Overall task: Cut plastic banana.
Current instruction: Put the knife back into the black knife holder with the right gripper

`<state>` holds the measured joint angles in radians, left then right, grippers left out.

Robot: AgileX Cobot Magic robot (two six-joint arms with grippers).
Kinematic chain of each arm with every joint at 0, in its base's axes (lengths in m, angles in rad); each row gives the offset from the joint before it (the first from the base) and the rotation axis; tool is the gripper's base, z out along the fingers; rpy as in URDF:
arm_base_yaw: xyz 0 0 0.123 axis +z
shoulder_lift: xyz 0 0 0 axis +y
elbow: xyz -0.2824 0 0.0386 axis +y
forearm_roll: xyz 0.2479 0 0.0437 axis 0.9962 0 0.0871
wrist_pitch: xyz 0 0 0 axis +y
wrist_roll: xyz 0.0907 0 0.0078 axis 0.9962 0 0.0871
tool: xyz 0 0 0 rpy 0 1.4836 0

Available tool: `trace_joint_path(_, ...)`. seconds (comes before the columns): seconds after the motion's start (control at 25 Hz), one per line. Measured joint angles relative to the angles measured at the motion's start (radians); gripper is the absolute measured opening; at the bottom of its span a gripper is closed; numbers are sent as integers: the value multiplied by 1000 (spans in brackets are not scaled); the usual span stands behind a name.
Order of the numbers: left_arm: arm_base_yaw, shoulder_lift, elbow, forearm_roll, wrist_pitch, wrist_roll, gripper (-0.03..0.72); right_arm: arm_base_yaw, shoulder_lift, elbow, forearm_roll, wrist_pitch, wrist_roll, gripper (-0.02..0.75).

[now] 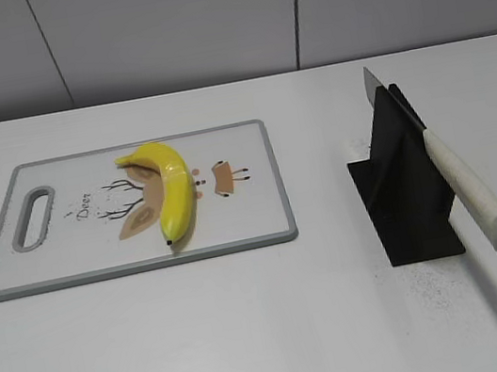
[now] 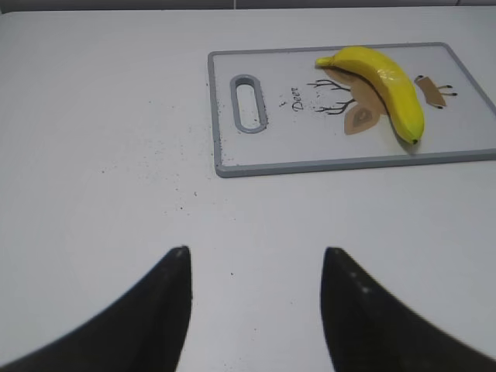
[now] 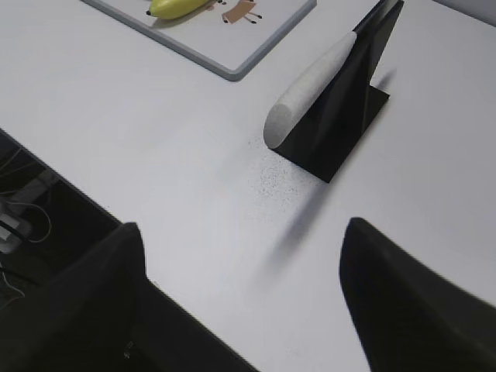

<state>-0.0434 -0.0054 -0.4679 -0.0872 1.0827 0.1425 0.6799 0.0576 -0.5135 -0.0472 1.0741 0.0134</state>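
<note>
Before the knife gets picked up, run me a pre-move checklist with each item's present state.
1. Banana lies on the cutting board: ok.
2. Knife sits in the black stand, handle sticking out toward the near table edge: ok.
3. Right hand open and empty: ok.
4. Left hand open and empty: ok.
5. Bare table between right hand and knife handle: ok.
6. Knife seated firmly in its stand: cannot tell.

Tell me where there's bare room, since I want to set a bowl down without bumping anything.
Bare table runs across the front, and between the cutting board and the black knife stand. The board's handle end is free. It is crowded around the banana and under the jutting knife handle.
</note>
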Motion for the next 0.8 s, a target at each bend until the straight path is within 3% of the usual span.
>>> trace_joint_path(0.36, 0, 0, 0, 1, 0, 0, 526, -32, -65, 0, 6, -18, 0, 592)
trace_joint_path(0.48, 0, 0, 0, 1, 0, 0, 526, -108, -65, 0, 18, -20, 0, 592)
trace_joint_path(0.8, 0, 0, 0, 1, 0, 0, 526, -419, -65, 0, 25, -22, 0, 592)
